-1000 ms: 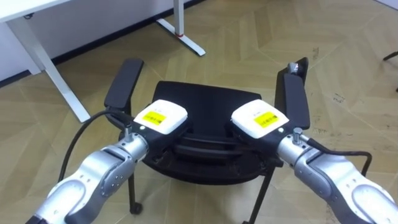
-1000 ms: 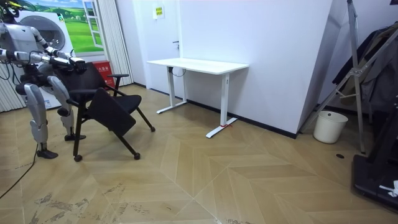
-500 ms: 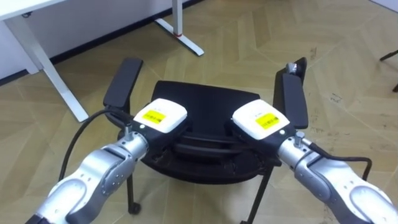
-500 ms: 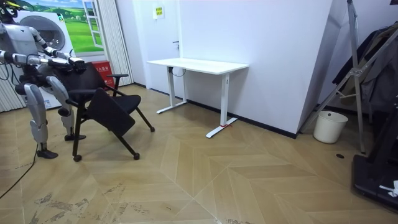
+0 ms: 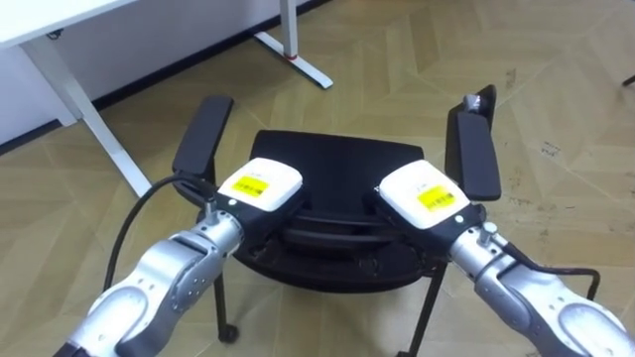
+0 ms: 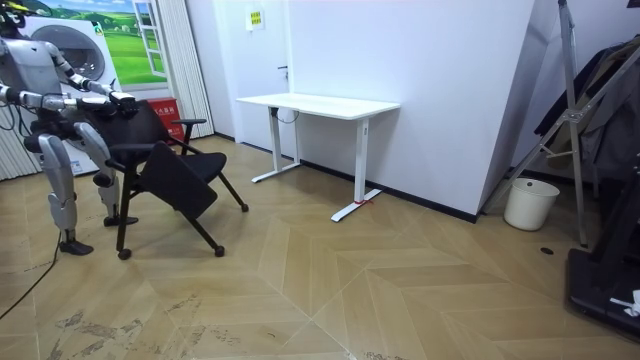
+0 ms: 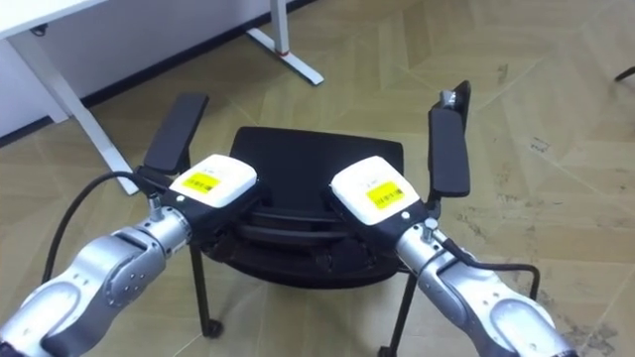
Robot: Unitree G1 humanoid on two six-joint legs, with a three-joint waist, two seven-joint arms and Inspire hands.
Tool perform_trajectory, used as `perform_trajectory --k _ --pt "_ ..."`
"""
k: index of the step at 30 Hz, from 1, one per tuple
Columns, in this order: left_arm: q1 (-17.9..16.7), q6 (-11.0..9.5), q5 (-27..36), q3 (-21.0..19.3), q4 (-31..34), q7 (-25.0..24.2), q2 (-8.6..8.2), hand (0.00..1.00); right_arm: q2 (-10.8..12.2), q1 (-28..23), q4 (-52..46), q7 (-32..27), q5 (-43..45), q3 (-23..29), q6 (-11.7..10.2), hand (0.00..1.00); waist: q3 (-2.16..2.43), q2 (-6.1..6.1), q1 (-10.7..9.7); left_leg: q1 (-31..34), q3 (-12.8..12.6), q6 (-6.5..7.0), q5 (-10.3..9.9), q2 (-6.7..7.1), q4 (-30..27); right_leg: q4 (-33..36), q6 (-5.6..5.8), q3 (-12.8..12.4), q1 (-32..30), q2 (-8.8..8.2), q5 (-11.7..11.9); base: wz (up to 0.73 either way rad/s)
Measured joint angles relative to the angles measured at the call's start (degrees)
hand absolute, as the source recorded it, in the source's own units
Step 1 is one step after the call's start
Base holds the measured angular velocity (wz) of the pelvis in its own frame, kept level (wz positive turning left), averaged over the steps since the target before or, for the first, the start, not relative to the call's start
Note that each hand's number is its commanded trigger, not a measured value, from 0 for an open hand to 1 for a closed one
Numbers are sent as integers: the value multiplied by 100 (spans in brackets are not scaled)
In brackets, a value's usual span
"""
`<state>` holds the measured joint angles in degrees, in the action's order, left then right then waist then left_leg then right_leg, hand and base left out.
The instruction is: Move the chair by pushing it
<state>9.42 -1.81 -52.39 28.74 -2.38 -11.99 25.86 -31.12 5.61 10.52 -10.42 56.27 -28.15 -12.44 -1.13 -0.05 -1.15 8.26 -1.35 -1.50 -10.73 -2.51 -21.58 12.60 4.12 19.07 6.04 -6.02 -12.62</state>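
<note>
Nothing much has moved: black padded chair with armrests [image 5: 337, 159] and both hands sit as before; the head camera drifted slightly. On the backrest [image 5: 332, 220] top edge, left hand [image 5: 260, 186] at 9 o'clock, right hand [image 5: 425, 194] at 3 o'clock. Grip hidden behind it; cannot tell. White desk [image 6: 318, 103] at 11 o'clock of chair. Robot stands directly behind chair on wood parquet floor [image 6: 330, 290].

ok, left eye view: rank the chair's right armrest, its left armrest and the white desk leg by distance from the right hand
1. right armrest, just right of the right hand.
2. left armrest, past the left hand.
3. white desk leg, far left, farthest.
</note>
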Motion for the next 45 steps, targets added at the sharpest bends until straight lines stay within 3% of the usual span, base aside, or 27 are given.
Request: perform_trajectory --k 5,8,10,13,15,16,21,23,24,28,30,31,33,34,36,37,39,43,45 --pt "9 19 -21 2 -17 5 -42 100 4 2 47 -73 0 -3 -2 100 2 -3 -10 31 23 2 1 -5 -44 13 -1 13 31 6 -1 3" --pt "187 -80 -7 3 -217 14 -92 100 19 55 216 -262 -1 -5 -33 100 -4 42 -15 232 68 -15 -91 -94 -349 93 -61 68 -44 84 -48 12" --pt "301 -97 -6 4 -330 43 -107 100 74 136 355 -311 -10 -5 -55 100 -14 61 -23 392 99 -38 -171 -178 -568 323 -121 90 -145 124 -166 7" --pt "610 -242 -5 47 -874 141 -265 100 206 334 695 -320 -50 -5 -73 100 -22 52 -53 518 79 -55 -253 -257 -952 864 -177 166 -238 109 -475 28" --pt "813 -265 -6 69 -1191 158 -334 100 399 416 978 -327 -24 12 -74 100 -55 -9 -145 637 -39 -65 -306 -324 -1203 1357 -225 233 -407 31 -856 36" --pt "821 -267 -6 68 -1209 159 -330 100 422 424 1008 -332 -15 11 -74 100 -59 -25 -160 651 -38 -67 -305 -330 -1233 1459 -228 258 -431 10 -923 35" --pt "850 -278 63 147 -1208 137 -371 100 343 227 1015 -745 -14 14 -81 100 -21 -2 -268 1013 -366 -47 -252 -610 -1894 1843 -356 548 -457 8 -1192 34" --pt "837 -262 64 171 -1208 121 -389 100 333 211 1020 -798 12 18 -80 100 23 0 -250 1122 -374 -53 -188 -657 -2068 1876 -342 554 -479 21 -1242 2" --pt "837 -268 64 169 -1202 121 -399 100 318 205 1022 -852 28 18 -80 100 19 6 -191 1143 -394 -53 -189 -680 -2129 1924 -398 514 -498 24 -1234 -9" --pt "842 -319 62 171 -1193 182 -439 100 200 193 997 -985 20 4 -99 100 23 24 -147 1280 -498 -35 -205 -671 -2131 1955 -391 481 -527 -24 -1242 -1" --pt "860 -317 62 161 -1058 263 -380 100 121 253 927 -1064 5 9 -102 100 55 -16 -139 1275 -750 68 -268 -585 -1810 2073 -348 356 -801 -186 -1279 -14" --pt "861 -316 59 146 -1028 281 -358 100 122 291 927 -1078 16 8 -102 100 60 -40 -128 1236 -827 108 -295 -557 -1700 2113 -329 269 -884 -228 -1279 -34" --pt "867 -316 55 69 -1011 286 -362 100 140 374 955 -1127 67 3 -99 100 59 -117 -51 1046 -1143 241 -402 -451 -1491 2232 -146 33 -1023 -441 -1247 -42" --pt "867 -310 49 66 -1019 289 -377 100 135 374 956 -1140 68 1 -98 100 52 -124 -36 986 -1220 280 -442 -433 -1485 2249 -110 -15 -1023 -484 -1243 -39" --pt "863 -305 48 61 -1024 326 -375 100 151 395 944 -1142 79 -23 -43 100 41 -256 -9 840 -1390 416 -631 -247 -1465 2676 -17 -119 -1117 -746 -1240 -26" --pt "875 -295 48 61 -1026 347 -374 100 158 412 946 -1141 77 -29 -13 100 38 -260 -13 821 -1444 439 -724 -250 -1558 2970 19 -154 -1229 -832 -1159 -16" --pt "904 -297 47 66 -1021 348 -378 100 171 424 966 -1141 54 -27 4 100 24 -234 -20 820 -1454 477 -884 -260 -1703 3417 52 -182 -1407 -929 -980 -11" --pt "990 -350 44 74 -1041 380 -373 100 168 428 988 -1187 29 11 4 100 -3 -207 -88 815 -1476 590 -1112 -264 -1929 4152 -12 -187 -1732 -1148 -578 -3" --pt "1083 -385 45 101 -1152 438 -418 100 210 475 1096 -1236 17 20 6 100 -27 -174 -121 771 -1417 635 -1252 -277 -2042 4551 -79 -268 -1968 -1197 -227 0"
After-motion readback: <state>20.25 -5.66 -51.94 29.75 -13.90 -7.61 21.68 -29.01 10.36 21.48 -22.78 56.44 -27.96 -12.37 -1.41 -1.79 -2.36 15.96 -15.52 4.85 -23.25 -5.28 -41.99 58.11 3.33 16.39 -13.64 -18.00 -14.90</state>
